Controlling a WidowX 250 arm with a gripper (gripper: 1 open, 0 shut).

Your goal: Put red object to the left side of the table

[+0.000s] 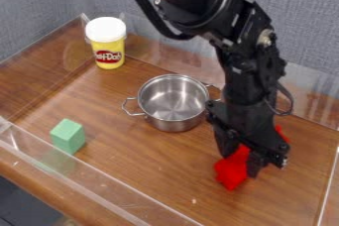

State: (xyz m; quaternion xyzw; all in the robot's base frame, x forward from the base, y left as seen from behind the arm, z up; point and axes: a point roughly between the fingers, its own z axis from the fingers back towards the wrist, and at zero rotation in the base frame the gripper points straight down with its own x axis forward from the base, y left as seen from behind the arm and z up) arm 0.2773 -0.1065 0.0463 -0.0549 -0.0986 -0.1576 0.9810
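Note:
The red object (pixel 235 172) lies on the table (pixel 93 96) at the front right, its near end showing below the black arm and a small red part showing behind the wrist. My gripper (pixel 251 159) points straight down over it. The black fingers (pixel 227 149) stand on both sides of the bar and press against it. Most of the bar's length is hidden by the gripper.
A steel pot (pixel 173 102) stands just left of the gripper in the table's middle. A yellow Play-Doh tub (pixel 106 44) is at the back left and a small green cube (pixel 67 135) at the front left. Low clear plastic walls (pixel 27 156) edge the table.

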